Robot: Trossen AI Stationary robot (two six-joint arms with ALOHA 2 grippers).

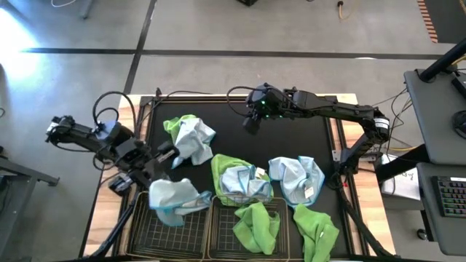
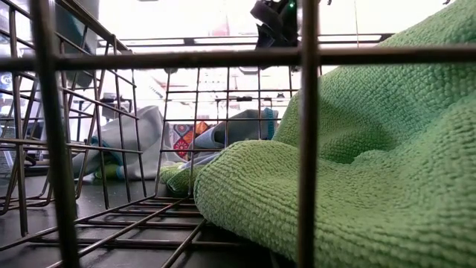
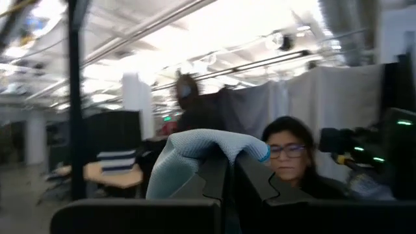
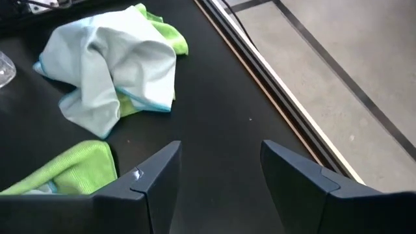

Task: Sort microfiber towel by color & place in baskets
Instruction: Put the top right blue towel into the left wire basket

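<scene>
Covering the table, a black mat carries scattered green and blue towels. Two wire baskets sit at its near edge; the right one holds a green towel. The left gripper pinches a pale blue towel above the left basket. The right gripper hovers wide over the far mat.

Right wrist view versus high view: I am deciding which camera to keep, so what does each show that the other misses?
Only the right wrist view shows the right gripper close up, open and empty above the black mat.

Only the high view shows the two wire baskets, a green towel in one, the left gripper shut on a pale blue towel, and further towels near the baskets.

Both show the mat, the blue and green towel pile and the table's wooden edge.
</scene>
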